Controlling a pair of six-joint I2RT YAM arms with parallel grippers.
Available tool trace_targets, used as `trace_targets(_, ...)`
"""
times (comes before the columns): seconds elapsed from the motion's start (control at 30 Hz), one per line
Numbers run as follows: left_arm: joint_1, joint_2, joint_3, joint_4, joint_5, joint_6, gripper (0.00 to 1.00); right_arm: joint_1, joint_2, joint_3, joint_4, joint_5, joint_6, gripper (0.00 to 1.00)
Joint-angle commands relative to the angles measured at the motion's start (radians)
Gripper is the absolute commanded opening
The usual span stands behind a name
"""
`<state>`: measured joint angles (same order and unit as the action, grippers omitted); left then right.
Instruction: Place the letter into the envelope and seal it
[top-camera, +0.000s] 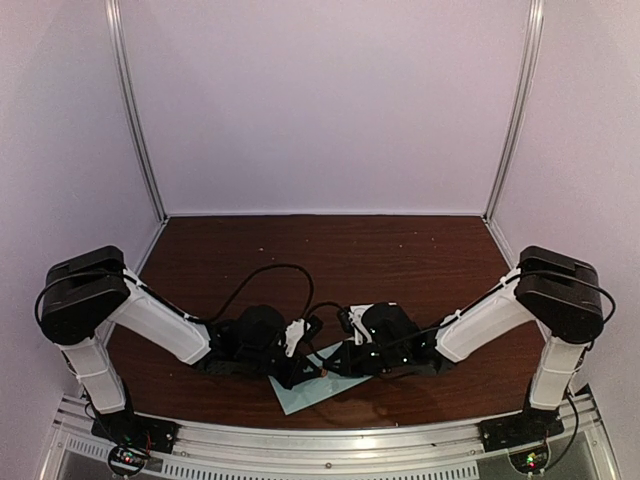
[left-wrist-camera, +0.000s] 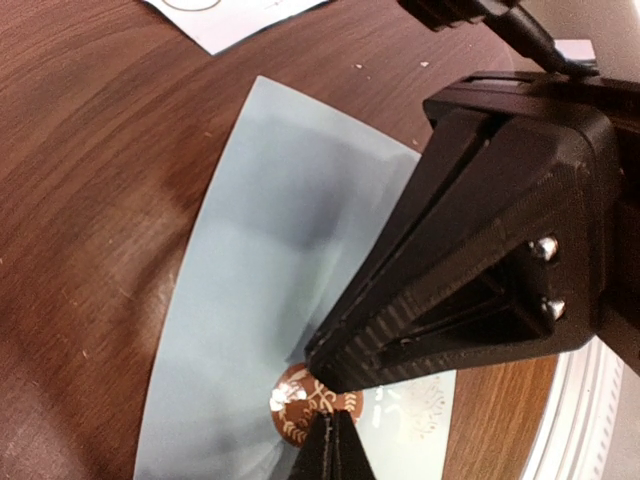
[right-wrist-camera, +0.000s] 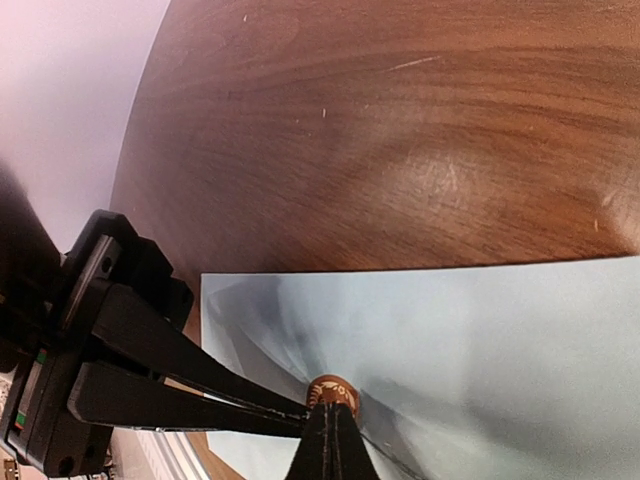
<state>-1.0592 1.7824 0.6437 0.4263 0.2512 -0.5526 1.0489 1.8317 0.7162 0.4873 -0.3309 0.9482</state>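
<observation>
Pale teal-green rectangular paper envelope (top-camera: 305, 398) lies flat on the dark wooden table (top-camera: 400, 250), near its front edge — left gripper (left-wrist-camera: 325, 450) and right gripper (right-wrist-camera: 330, 445) meet tip to tip on its small round brown sticker (left-wrist-camera: 298, 405).

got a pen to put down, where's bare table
Free: the far half of the dark brown wooden table, by the pale back wall. Crowded: near centre, where the left gripper and right gripper meet on the pale teal paper envelope.
</observation>
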Motion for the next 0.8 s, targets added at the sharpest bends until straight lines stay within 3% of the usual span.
trace_targets(0.0,0.005,0.023,-0.022,-0.058,0.004,-0.001,0.00,0.002,0.019,0.000,0.018,-0.023,0.023,0.00)
trace_targets(0.77,0.005,-0.001,0.024,-0.057,0.017,-0.010,0.00,0.000,0.071,0.009,-0.113,0.013,0.040,0.00)
